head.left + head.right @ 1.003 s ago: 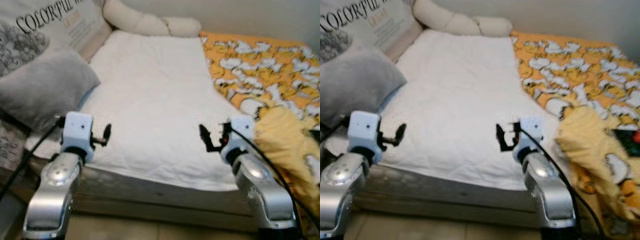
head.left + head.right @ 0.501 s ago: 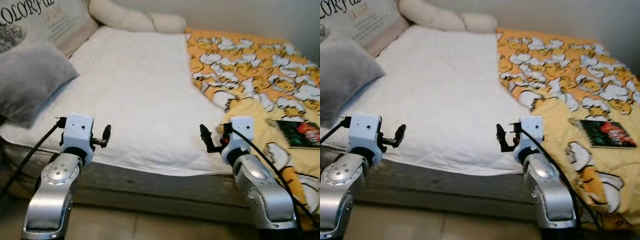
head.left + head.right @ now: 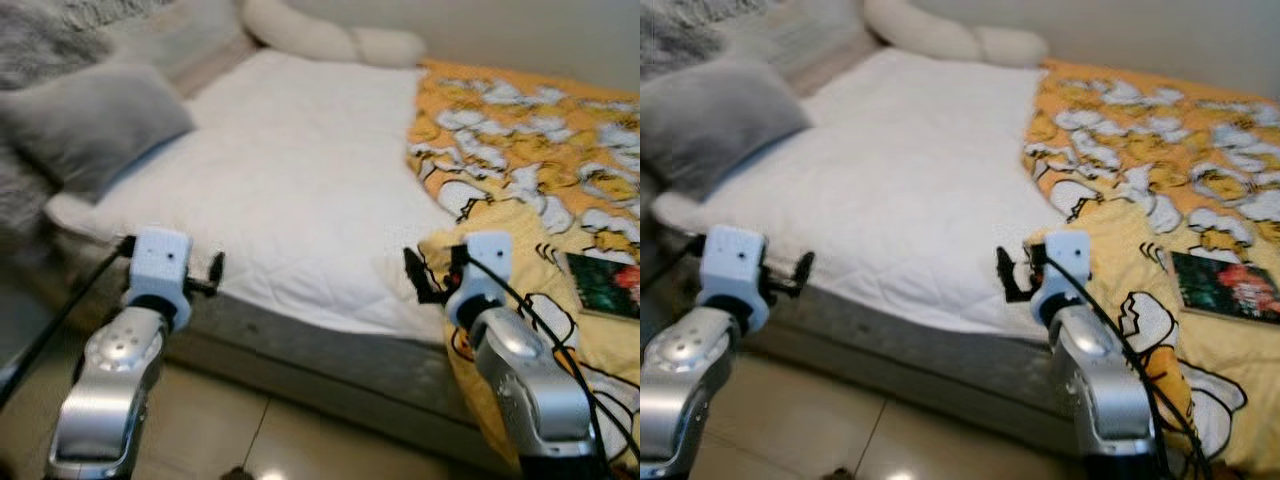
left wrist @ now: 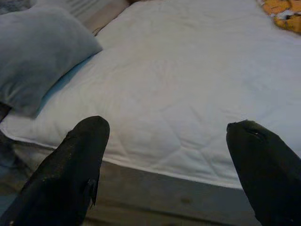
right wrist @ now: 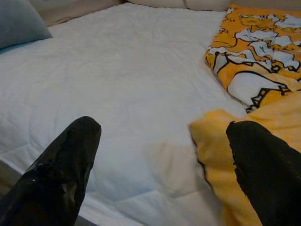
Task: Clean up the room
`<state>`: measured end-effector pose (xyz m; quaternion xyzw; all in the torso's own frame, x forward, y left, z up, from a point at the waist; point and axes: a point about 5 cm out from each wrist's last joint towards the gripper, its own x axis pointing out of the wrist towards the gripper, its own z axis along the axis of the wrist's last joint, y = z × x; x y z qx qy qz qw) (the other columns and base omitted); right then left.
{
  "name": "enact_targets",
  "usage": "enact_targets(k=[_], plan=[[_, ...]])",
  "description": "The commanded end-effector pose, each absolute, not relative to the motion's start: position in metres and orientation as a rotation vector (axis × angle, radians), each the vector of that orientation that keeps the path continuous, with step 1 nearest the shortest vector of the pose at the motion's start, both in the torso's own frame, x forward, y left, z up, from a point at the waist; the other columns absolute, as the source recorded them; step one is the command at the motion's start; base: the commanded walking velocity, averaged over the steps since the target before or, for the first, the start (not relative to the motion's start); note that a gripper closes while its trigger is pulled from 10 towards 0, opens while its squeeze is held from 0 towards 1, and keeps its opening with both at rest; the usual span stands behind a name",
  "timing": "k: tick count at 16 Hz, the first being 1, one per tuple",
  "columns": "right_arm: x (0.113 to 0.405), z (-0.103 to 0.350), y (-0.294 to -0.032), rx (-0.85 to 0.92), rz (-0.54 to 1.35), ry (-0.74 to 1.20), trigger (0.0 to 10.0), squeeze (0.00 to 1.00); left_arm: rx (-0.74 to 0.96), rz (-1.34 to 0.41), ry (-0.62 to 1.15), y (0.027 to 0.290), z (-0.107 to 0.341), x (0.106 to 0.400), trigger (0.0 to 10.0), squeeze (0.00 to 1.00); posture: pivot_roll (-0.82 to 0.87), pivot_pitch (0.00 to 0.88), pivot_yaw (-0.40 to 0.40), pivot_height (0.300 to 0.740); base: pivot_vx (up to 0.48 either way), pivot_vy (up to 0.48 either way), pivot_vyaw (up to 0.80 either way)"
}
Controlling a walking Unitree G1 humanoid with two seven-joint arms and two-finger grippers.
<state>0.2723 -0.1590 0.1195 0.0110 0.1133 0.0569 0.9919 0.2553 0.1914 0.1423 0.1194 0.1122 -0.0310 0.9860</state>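
Bed with a white quilted mattress cover (image 3: 300, 180) ahead, spread over the left part. Orange-and-yellow blanket printed with white cartoon figures (image 3: 530, 190) covering the right part, its near edge hanging over the bedside. Dark-covered book (image 3: 1225, 285) lying flat on that blanket, far right. Grey plush pillow (image 3: 95, 125) at the left end; cream bolster cushion (image 3: 330, 38) along the far wall. Left gripper (image 4: 164, 160) held before the mattress's near edge, fingers spread, empty. Right gripper (image 5: 160, 160) raised near the blanket's corner, fingers likewise spread, nothing between them. Glossy beige tiled floor (image 3: 250, 440) below.
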Motion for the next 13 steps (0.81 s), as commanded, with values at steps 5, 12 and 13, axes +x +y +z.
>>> enact_targets(k=[5,12,13], plan=[[0.2739,0.1195,-0.1666,0.010,0.077,0.223,10.0,0.00,0.252,-0.072,0.217,0.1897,0.1453,0.2576,10.0,1.00,-0.05,0.000,-0.023,0.740,0.000,-0.368,0.00],[0.2746,0.1166,-0.1637,-0.009,0.112,0.241,10.0,0.00,0.254,-0.072,0.216,0.1898,0.1452,0.2587,10.0,1.00,-0.05,0.000,-0.023,0.740,0.000,-0.368,0.00],[0.2747,0.1164,-0.1636,-0.011,0.115,0.242,10.0,0.00,0.254,-0.073,0.215,0.1896,0.1452,0.2588,10.0,1.00,-0.05,0.000,-0.022,0.740,0.000,-0.371,0.00]])
